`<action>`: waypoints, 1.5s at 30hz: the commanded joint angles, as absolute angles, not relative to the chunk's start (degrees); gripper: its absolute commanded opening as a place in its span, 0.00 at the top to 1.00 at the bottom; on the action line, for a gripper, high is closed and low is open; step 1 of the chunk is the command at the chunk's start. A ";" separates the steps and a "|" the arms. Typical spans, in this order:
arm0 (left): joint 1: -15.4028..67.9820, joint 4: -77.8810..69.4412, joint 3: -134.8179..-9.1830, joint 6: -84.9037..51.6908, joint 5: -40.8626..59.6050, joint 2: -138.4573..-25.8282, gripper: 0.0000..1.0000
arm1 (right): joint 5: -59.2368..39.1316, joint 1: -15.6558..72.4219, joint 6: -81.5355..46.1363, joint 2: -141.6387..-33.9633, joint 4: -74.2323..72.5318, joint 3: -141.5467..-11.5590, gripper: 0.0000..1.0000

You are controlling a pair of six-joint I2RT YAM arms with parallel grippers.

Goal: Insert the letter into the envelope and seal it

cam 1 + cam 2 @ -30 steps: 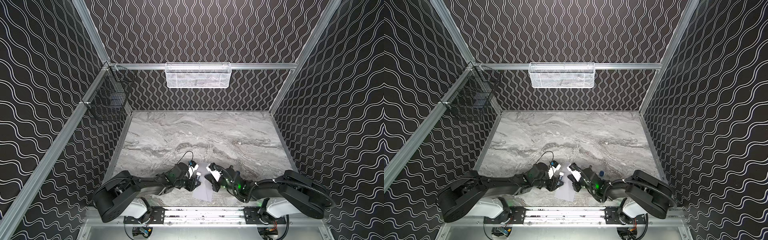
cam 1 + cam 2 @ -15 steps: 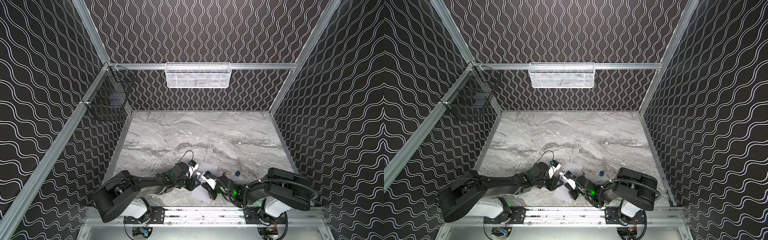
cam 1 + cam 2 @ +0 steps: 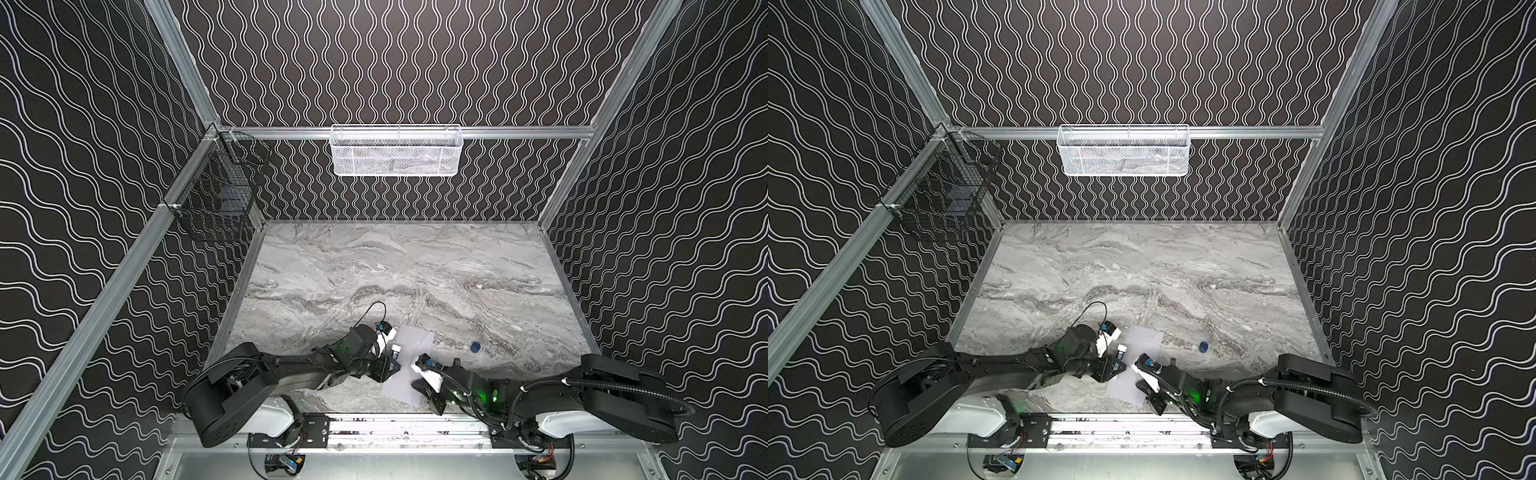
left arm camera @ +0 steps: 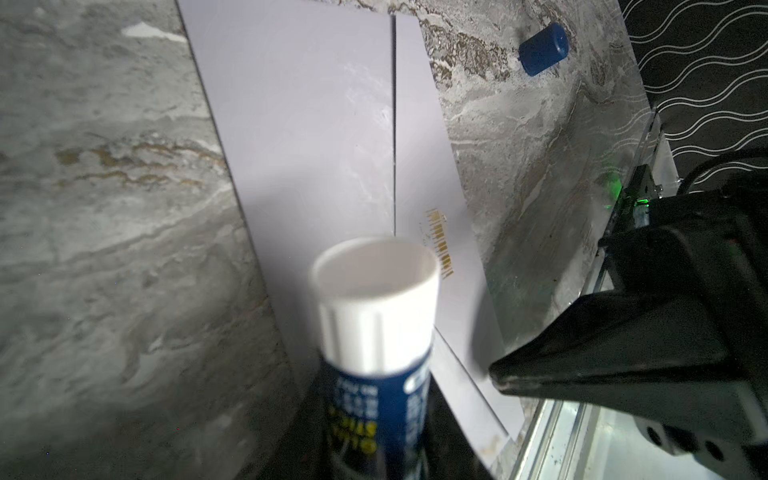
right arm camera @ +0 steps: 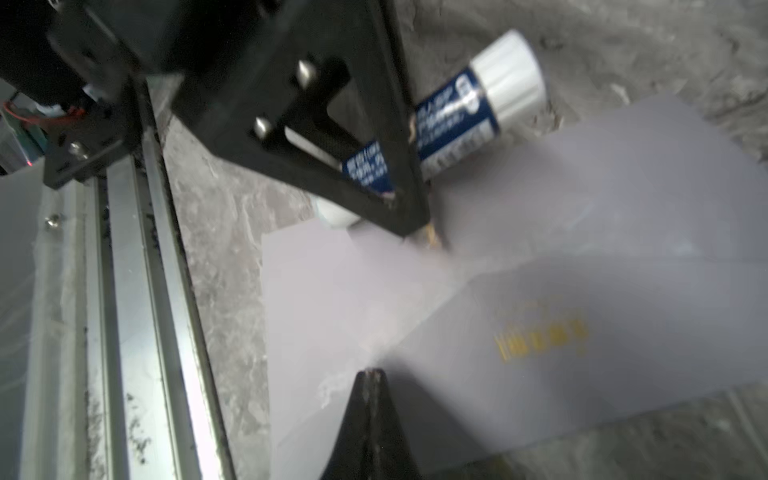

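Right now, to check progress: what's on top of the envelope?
The shut right gripper hangs over the envelope; the left gripper holds a glue stick at its edge. Contents are hidden.

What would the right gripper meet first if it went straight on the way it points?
Probably the envelope, just ahead of the right gripper; past that, the glue stick. Depth is unclear.

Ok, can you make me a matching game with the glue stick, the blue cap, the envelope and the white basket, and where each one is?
Things:
1. glue stick
2. blue cap
3. envelope
4. white basket

Places:
A. hanging on the back rail
B. spread flat on the table by the front edge
C. held in the left gripper
D. lying by itself on the table, touching no paper

Pairs: 1-C, 2-D, 3-B, 4-A
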State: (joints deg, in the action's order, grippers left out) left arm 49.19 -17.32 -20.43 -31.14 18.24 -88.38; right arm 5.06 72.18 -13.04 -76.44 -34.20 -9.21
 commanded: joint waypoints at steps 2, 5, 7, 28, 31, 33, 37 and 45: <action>49.13 -12.26 -20.00 -31.10 17.32 -89.99 1.00 | 8.22 75.01 -17.16 -81.26 -34.18 -9.57 1.00; 49.13 -11.80 -19.98 -31.25 16.86 -89.64 1.00 | 9.80 76.71 -17.71 -82.57 -33.31 -10.49 1.00; 49.14 -11.43 -19.83 -31.60 16.31 -89.13 1.00 | 10.36 77.27 -18.16 -81.38 -32.98 -10.08 1.00; 49.09 -8.81 -20.28 -33.13 13.89 -89.51 1.00 | 5.36 79.98 -13.48 -81.12 -34.63 -11.48 1.00; 49.14 -8.06 -20.59 -33.62 13.55 -89.84 1.00 | 8.47 79.80 -13.25 -77.86 -34.72 -10.73 1.00; 49.13 -7.80 -20.07 -34.57 13.23 -89.21 1.00 | 12.72 79.10 -13.24 -72.61 -35.98 -9.52 1.00; 49.13 -6.68 -19.51 -35.33 12.26 -87.06 1.00 | 10.86 70.92 -12.58 -70.22 -42.44 -7.76 1.00; 49.13 -4.87 -20.30 -35.58 11.25 -87.25 1.00 | 4.73 62.51 -8.67 -82.97 -47.54 -10.87 1.00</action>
State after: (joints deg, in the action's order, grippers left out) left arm 49.19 -14.63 -20.47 -34.57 15.00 -86.65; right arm 7.68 63.11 -10.61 -79.75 -42.87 -9.85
